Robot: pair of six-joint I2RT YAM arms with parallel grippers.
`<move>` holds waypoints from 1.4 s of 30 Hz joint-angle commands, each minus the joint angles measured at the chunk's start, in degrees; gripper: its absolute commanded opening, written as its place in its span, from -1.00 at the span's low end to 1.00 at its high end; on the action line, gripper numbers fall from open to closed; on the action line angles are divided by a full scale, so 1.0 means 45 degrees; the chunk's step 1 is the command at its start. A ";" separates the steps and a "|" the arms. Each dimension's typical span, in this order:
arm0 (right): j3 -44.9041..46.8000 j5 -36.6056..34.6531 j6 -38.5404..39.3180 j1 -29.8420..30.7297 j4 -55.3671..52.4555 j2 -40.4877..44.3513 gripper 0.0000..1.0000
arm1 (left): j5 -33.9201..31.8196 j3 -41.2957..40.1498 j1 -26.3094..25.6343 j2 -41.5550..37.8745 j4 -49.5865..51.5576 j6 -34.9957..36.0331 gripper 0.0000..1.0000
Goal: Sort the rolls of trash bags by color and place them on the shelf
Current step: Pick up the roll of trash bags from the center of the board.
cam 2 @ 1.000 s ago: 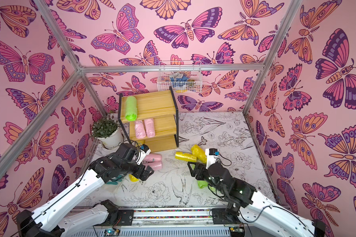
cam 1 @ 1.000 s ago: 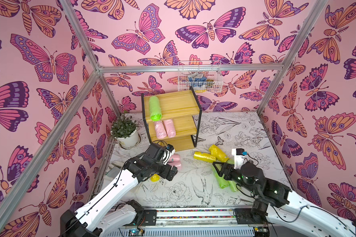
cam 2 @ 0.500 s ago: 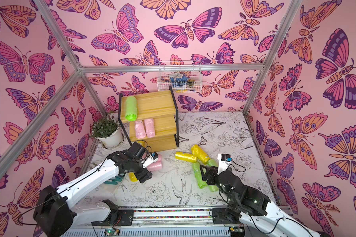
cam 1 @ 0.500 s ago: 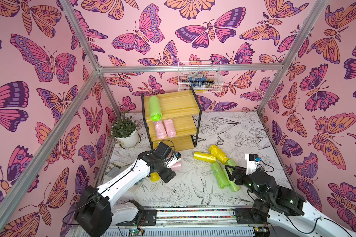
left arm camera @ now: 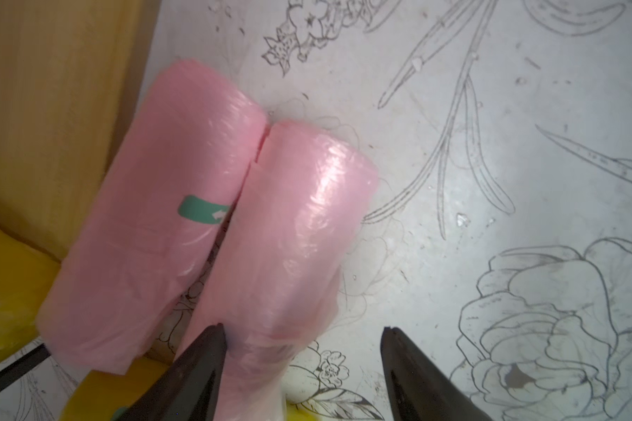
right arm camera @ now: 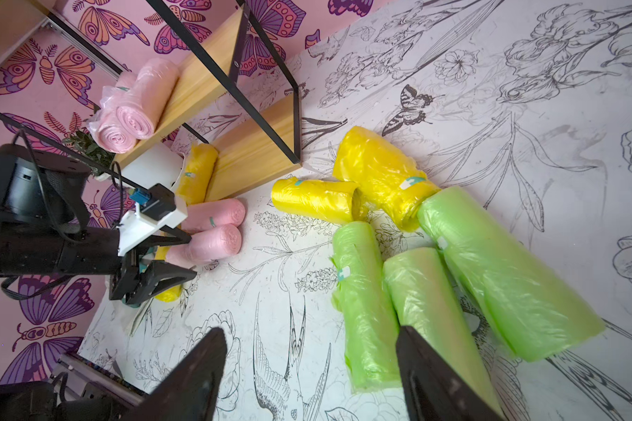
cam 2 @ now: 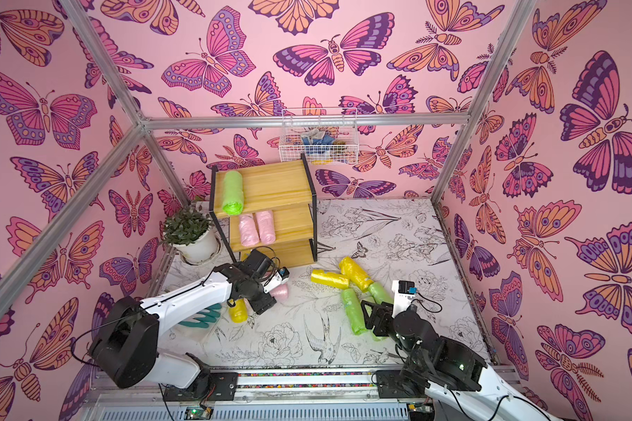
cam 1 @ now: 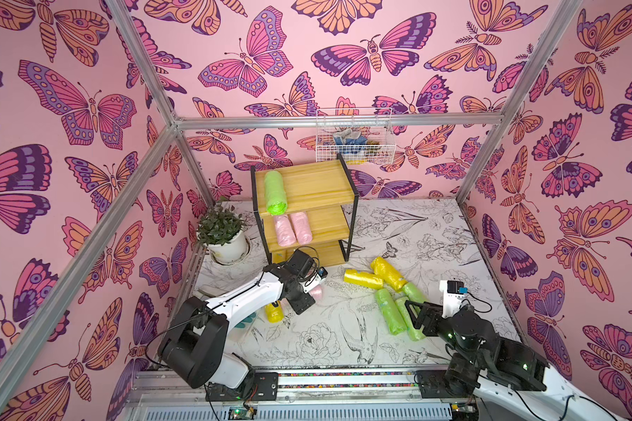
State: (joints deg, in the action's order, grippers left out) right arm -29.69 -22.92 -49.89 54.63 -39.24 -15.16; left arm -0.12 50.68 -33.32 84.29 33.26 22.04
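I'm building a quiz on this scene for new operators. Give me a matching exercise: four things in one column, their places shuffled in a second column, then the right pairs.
Things
1. lone lime green plastic roll
2. shelved pair of pale pink plastic rolls
3. white wire basket
4. leafy green plant in a white pot

Places
a. middle board of the black-framed wooden shelf
b. on the table, beside the shelf
c. on the back wall, higher than the shelf
d. top board of the shelf

Pairs: 1-d, 2-a, 3-c, 4-b
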 commanded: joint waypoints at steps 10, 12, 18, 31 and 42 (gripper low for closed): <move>0.0011 0.0092 -0.0310 0.0067 -0.0076 -0.0493 0.53 | -0.0247 -0.0714 -0.0056 0.0947 -0.0867 -0.0889 0.22; 0.0065 0.0153 -0.0368 0.0065 0.0023 -0.0577 0.53 | -0.0237 -0.0857 -0.0074 0.0935 -0.0885 -0.0914 0.19; 0.0153 0.0213 -0.0478 0.0067 0.0108 -0.0587 0.53 | -0.0214 -0.1190 -0.0172 0.0976 -0.0853 -0.0829 0.18; 0.0153 0.0248 -0.0783 0.0066 -0.0295 -0.0357 0.53 | 0.0578 -0.1144 -0.0753 0.1514 -0.0557 -0.1067 -0.51; -0.0505 -0.0304 -0.1023 0.0062 -0.1425 0.0082 0.53 | 0.1028 -0.0477 -0.1032 -0.1432 -0.0398 -0.3428 -1.00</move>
State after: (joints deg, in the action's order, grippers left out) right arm -29.43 -22.26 -54.00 54.63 -42.30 -15.33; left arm 1.93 47.29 -37.89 83.42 30.41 12.19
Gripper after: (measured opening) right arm 0.765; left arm 0.307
